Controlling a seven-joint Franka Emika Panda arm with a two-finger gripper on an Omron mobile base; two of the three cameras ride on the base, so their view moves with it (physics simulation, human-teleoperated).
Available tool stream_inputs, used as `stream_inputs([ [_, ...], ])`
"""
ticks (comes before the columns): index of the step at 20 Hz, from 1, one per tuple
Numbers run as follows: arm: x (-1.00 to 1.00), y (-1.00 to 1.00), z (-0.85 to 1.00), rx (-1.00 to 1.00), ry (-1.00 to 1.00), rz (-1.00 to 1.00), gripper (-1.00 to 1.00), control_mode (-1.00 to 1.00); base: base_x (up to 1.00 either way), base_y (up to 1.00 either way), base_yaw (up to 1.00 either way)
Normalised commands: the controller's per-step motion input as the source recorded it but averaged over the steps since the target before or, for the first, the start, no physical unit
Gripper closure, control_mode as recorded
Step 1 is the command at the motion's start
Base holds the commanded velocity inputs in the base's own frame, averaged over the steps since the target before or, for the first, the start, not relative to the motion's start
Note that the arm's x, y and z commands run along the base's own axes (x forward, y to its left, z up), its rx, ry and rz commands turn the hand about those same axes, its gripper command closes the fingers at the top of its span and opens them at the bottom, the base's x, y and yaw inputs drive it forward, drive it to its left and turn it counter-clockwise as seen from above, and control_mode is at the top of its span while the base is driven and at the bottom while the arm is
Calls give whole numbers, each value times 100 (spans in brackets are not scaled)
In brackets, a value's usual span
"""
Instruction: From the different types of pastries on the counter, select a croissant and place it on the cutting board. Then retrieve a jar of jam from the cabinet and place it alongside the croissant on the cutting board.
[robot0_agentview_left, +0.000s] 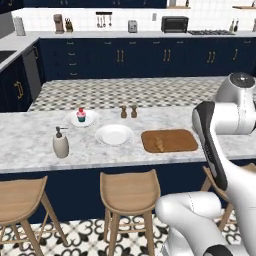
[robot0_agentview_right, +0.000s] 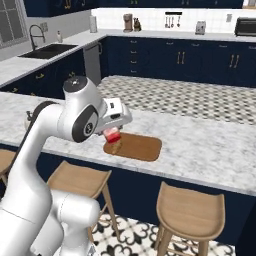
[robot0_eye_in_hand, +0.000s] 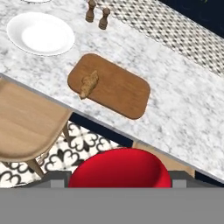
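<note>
The croissant (robot0_agentview_left: 159, 144) (robot0_eye_in_hand: 89, 84) lies on the left part of the brown cutting board (robot0_agentview_left: 177, 140) (robot0_eye_in_hand: 118, 94) (robot0_agentview_right: 142, 147), on the marble counter. My gripper (robot0_agentview_right: 113, 136) (robot0_eye_in_hand: 119, 179) is shut on a red jar of jam (robot0_eye_in_hand: 120, 168) (robot0_agentview_right: 112, 135). It holds the jar in the air above the counter's near edge, close to the board's left end. In the hand view the jar's red top hides most of the space between the fingers. The navy cabinets (robot0_agentview_left: 120, 55) along the far wall are shut.
A white empty plate (robot0_agentview_left: 114, 134) (robot0_eye_in_hand: 40, 33) sits left of the board. A pink cupcake on a plate (robot0_agentview_left: 81, 115), two brown shakers (robot0_agentview_left: 128, 111) (robot0_eye_in_hand: 97, 15) and a soap dispenser (robot0_agentview_left: 60, 143) also stand on the counter. Wooden stools (robot0_agentview_left: 130, 192) (robot0_eye_in_hand: 26, 127) line its near side.
</note>
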Motion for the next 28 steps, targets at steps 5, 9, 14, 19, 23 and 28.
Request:
stream_inputs([
  [5,0,0,0,0,0,0,100,100,99,32,-11],
  [9,0,0,0,0,0,0,100,100,73,21,-2],
  [14,0,0,0,0,0,0,100,100,22,32,0],
  [19,5,8,0,0,-1,0,100,-100,2,14,0],
  [23,60,1,17,1,-8,14,100,-100,0,0,0],
  [28,100,0,36,12,-1,17,100,-100,0,0,0],
])
